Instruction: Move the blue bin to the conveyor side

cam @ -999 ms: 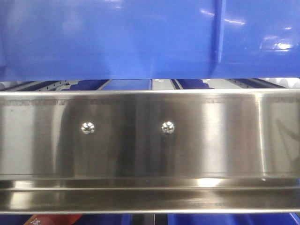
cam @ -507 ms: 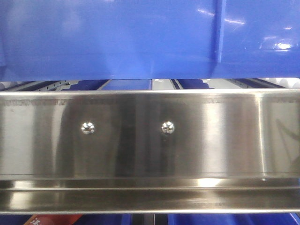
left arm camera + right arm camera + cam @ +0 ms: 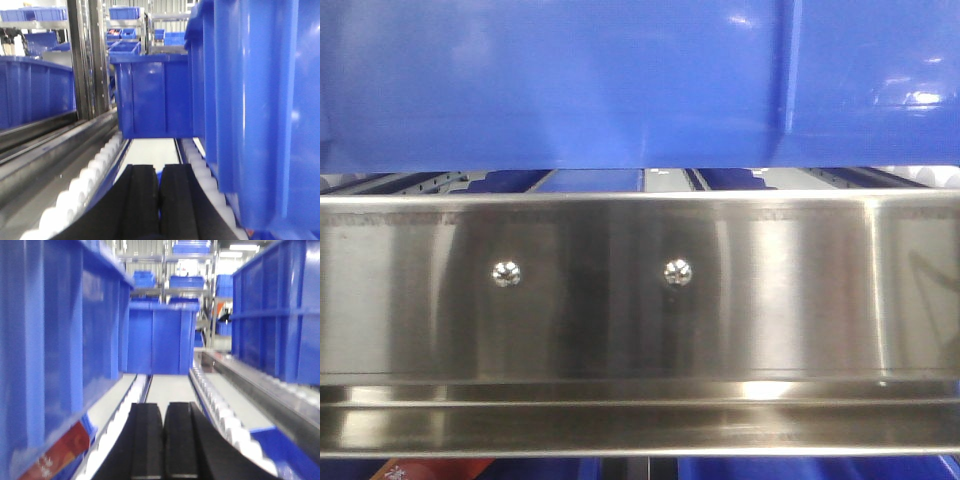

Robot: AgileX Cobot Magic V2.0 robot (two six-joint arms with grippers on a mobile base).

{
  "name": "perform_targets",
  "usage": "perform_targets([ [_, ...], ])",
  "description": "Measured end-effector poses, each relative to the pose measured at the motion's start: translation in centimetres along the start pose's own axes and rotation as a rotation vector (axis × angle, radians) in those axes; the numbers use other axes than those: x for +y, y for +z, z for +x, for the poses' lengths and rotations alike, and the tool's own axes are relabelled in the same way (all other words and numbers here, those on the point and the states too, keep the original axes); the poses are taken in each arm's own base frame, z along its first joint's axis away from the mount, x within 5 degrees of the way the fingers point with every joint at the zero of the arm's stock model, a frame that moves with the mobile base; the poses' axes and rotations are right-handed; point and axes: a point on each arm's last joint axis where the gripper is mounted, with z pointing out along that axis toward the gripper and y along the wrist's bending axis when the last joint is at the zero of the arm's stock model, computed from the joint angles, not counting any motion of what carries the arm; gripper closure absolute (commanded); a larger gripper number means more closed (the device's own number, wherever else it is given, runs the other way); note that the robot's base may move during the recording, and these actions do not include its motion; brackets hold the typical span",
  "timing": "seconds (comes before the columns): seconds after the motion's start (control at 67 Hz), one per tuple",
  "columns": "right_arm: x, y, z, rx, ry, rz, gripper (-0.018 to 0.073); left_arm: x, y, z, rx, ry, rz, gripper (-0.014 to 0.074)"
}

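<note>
The blue bin (image 3: 620, 80) fills the top of the front view, its bottom edge just above a shiny steel rail (image 3: 620, 300). In the left wrist view the blue bin's ribbed wall (image 3: 260, 100) stands close on the right of my left gripper (image 3: 160, 172), which is shut with nothing between its black fingers. My right gripper (image 3: 163, 407) is shut and empty too, with the blue bin's wall (image 3: 50, 340) close on its left. Neither gripper visibly touches the bin. The conveyor side is out of view.
Rows of white rollers (image 3: 95, 170) (image 3: 215, 400) line the lanes beside both grippers. Another blue tub (image 3: 152, 95) (image 3: 160, 335) stands ahead in each lane, with more on the outer sides (image 3: 35, 90) (image 3: 277, 315). A red label (image 3: 65, 445) shows low on the left.
In the front view the blue bin has not visibly shifted: its vertical rib sits in the same place, but the highlights on its wall have moved. The steel rail is unchanged.
</note>
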Motion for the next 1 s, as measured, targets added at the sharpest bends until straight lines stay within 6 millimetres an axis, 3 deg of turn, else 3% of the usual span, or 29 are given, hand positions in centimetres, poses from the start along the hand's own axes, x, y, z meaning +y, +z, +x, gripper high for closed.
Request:
perform_targets([
  [0.134,0.0,0.0,-0.4,-0.011,0.000,0.000,0.0626,0.1,-0.1,-1.1,-0.011,0.000,-0.001,0.0603],
  [0.254,0.1,-0.3,-2.9,-0.031,0.000,-0.010,0.0569,0.3,-0.7,-4.8,-0.020,0.000,-0.006,0.0575],
  [0.313,0.2,-0.7,-5.2,-0.068,0.000,-0.017,0.0485,0.4,-1.2,-6.8,-0.029,0.001,-0.009,0.0524],
  [0.447,0.4,-2.0,-9.9,-0.152,-0.002,-0.028,0.0198,0.6,-2.0,-11.2,-0.027,0.002,-0.014,0.0355],
  [0.597,0.5,-2.7,-14.2,-0.217,-0.004,-0.033,-0.0011,0.8,-1.8,-15.1,-0.010,0.000,0.008,0.0211],
  [0.761,0.6,-1.6,-17.2,-0.203,-0.004,-0.036,0.0009,0.9,-0.2,-18.2,0.049,-0.002,0.024,0.0119],
  [0.999,0.7,1.7,-17.4,-0.056,0.014,-0.046,0.0009,0.7,2.1,-20.4,0.087,-0.010,0.067,0.0099],
])
